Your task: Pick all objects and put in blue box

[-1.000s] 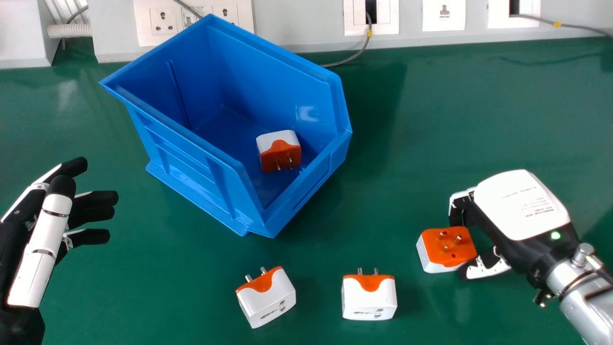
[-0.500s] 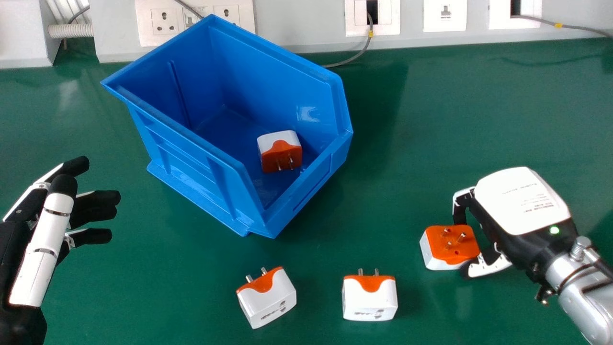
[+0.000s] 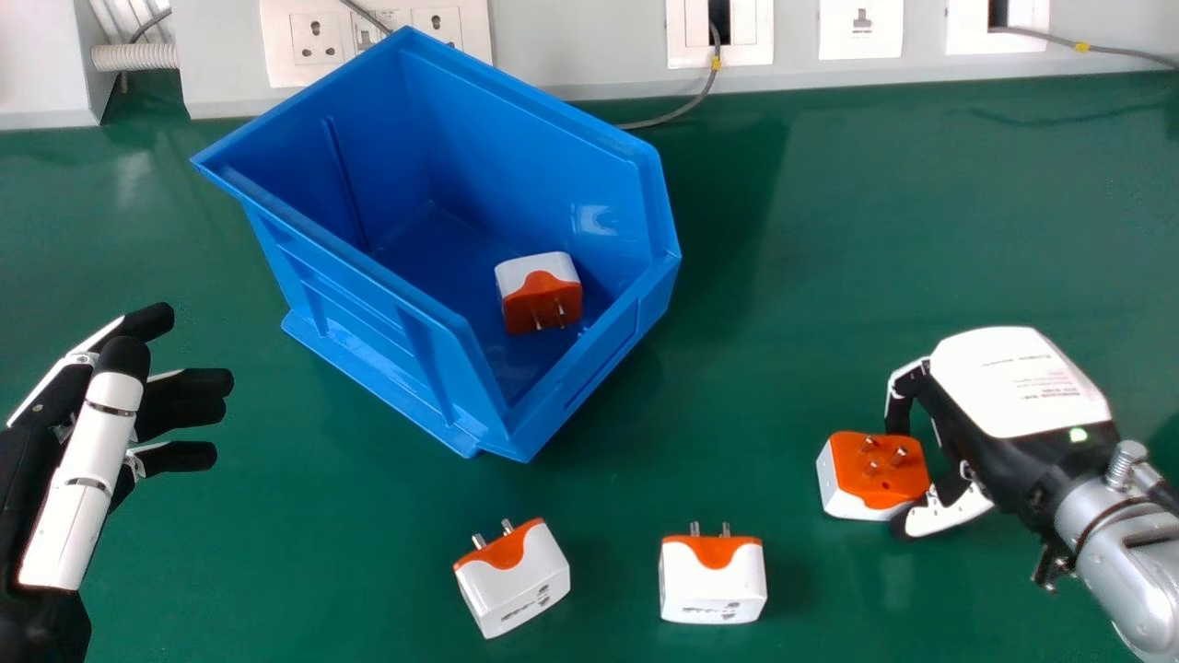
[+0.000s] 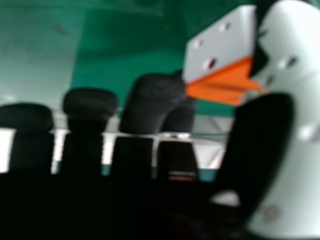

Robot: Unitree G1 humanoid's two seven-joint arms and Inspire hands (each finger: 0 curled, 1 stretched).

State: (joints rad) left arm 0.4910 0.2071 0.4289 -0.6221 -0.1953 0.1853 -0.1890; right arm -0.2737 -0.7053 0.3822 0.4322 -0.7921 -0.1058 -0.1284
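Note:
The right hand point(image 3: 1013, 391) holds a white and orange adapter point(image 3: 880, 474), its curled fingers behind it and its thumb at the near side, prongs facing up. In the right hand view the adapter point(image 4: 220, 65) sits between the fingertips and thumb of the right hand point(image 4: 155, 107). Whether it touches the table I cannot tell. Two more adapters lie on the table: one tilted point(image 3: 516, 580), one squarely set point(image 3: 712, 582). Inside the blue box point(image 3: 387, 285) rests another adapter point(image 3: 539, 293). At the left edge the left hand point(image 3: 87, 460) is open and holds nothing.
The green table point(image 3: 921, 230) stretches right of the box. Along its back edge runs a grey panel with sockets point(image 3: 316, 40), and a grey cable point(image 3: 677, 112) comes down behind the box.
The right hand and the adapter in its grasp have shifted slightly to the right. The left hand and the other adapters have stayed practically where they were.

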